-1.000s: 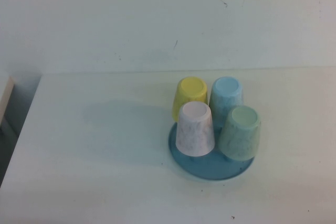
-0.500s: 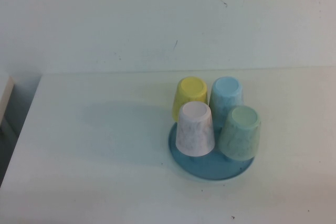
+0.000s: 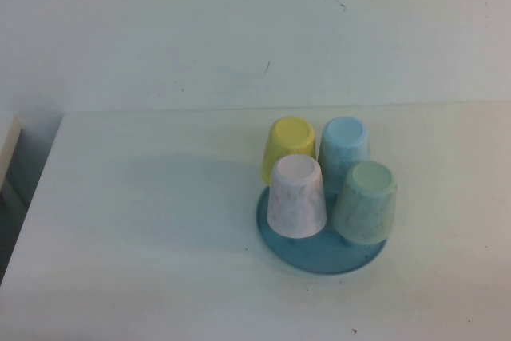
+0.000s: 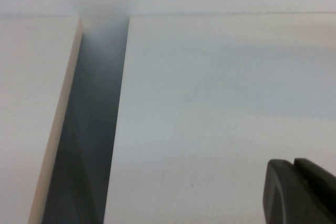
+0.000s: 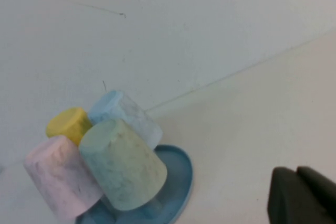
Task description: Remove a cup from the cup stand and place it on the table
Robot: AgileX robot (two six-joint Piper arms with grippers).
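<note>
Cups, four in all, sit inverted on the round blue dish-like cup stand [image 3: 319,257] in the high view; the pale mint-green speckled plastic cup [image 3: 366,202] occupies its right side, base up, long axis near vertical. The plain white table [image 3: 152,261] lies open left of the stand.

Left wrist view: left gripper [image 4: 302,192] over bare tabletop beside the table's edge gap; fingers shut, holding nothing.

Right wrist view: right gripper [image 5: 303,196] well apart from the stand, fingers shut, holding nothing.

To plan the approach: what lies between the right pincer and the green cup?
In the right wrist view, bare table and the blue stand's rim separate the right pincer from the green cup.
</note>
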